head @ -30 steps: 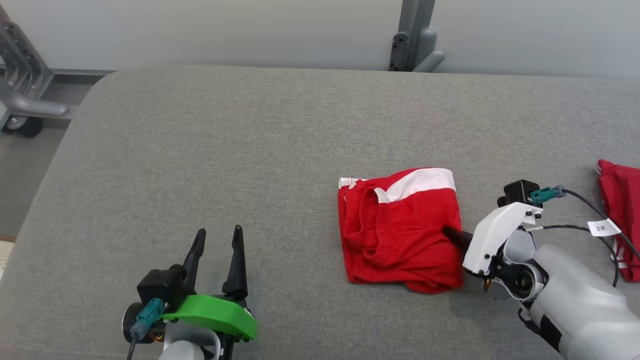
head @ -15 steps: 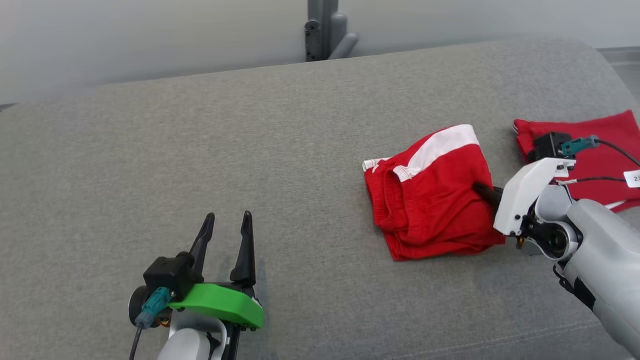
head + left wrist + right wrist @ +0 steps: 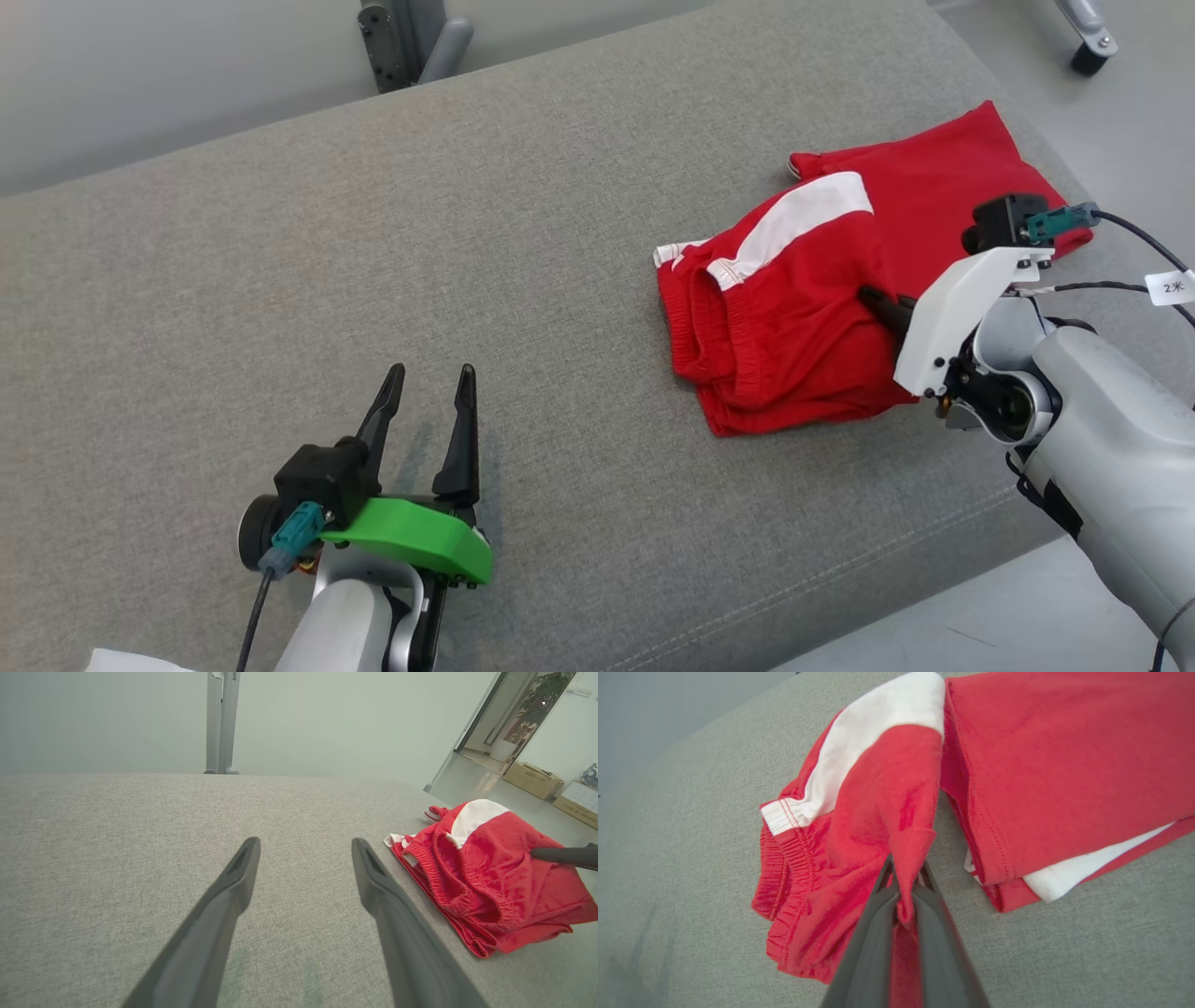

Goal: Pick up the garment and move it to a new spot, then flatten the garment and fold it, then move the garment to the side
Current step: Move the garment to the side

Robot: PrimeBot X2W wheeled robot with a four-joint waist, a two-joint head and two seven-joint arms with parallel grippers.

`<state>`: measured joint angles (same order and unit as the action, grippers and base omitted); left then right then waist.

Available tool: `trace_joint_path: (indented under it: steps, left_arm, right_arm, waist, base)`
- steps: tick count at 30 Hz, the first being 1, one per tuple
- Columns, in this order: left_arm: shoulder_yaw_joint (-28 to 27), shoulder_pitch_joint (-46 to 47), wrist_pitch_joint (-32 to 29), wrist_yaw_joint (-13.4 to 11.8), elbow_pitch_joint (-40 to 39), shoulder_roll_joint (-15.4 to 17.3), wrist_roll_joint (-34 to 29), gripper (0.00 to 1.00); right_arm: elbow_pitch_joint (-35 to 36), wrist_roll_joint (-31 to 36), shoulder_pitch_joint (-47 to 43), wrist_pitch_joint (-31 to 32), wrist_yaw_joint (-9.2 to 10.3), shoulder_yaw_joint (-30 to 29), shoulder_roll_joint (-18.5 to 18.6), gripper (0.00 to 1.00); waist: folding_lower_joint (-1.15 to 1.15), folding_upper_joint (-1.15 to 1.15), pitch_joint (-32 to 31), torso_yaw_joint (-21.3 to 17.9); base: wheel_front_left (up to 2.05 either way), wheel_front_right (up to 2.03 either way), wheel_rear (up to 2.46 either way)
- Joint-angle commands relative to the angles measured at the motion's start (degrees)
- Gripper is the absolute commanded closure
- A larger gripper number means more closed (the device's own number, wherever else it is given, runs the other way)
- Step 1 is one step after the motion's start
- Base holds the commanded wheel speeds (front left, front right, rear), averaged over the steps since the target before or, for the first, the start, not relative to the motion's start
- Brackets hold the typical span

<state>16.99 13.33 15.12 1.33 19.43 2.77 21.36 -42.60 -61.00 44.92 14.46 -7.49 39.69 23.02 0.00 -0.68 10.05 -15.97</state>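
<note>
Since a second ago the red shorts (image 3: 784, 345) have travelled across the grey cushion (image 3: 373, 233) toward a second red garment (image 3: 934, 177). Then the two lay well apart; now the white-striped corner of the shorts touches it. The head camera has also swung, so the whole picture has shifted.

In the head view the folded shorts sit at about 2 o'clock from the middle, with the elastic waistband toward 9 o'clock and the white stripe toward 12. The second garment lies just beyond them at 2 o'clock, near the cushion's corner.

The right gripper (image 3: 870, 297) comes in from 4 o'clock, its fingers pressed together and pinching a fold of the shorts' red cloth. In the right wrist view that fold is pulled up into a small peak between the fingers.

The left gripper (image 3: 431, 375) is at 7 o'clock, well apart from both garments, its fingers spread wide over bare cushion and holding nothing.

A grey post (image 3: 411, 37) stands behind the cushion at 11 o'clock.
</note>
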Motion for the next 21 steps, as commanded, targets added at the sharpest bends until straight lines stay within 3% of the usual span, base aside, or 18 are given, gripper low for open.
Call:
trace_joint_path:
  steps: [1, 8, 21]
  left_arm:
    - [-0.33, 0.73, -0.03, 0.25, 0.34, 0.29, -0.24, 0.00]
    - [-1.02, 0.48, -0.03, 0.34, 0.80, 0.28, 0.22, 0.00]
    - [-1.28, -2.12, -0.03, -0.58, 0.03, 0.26, 2.22, 0.00]
  right_arm:
    - [-0.23, 0.44, 0.45, -0.41, 0.01, -0.22, -0.90, 1.00]
    - [-0.49, 2.00, 1.64, -0.26, 0.01, -0.74, -1.08, 1.00]
    - [2.22, 6.28, 6.09, 4.37, 0.01, -2.03, 3.91, 1.00]
  waist:
    - [0.00, 0.68, 1.80, -1.62]
    - [0.00, 0.68, 0.66, 0.63]
    - [0.00, 0.68, -2.14, 2.78]
  base:
    - [0.00, 0.00, 0.00]
    - [0.00, 0.00, 0.00]
    - [0.00, 0.00, 0.00]
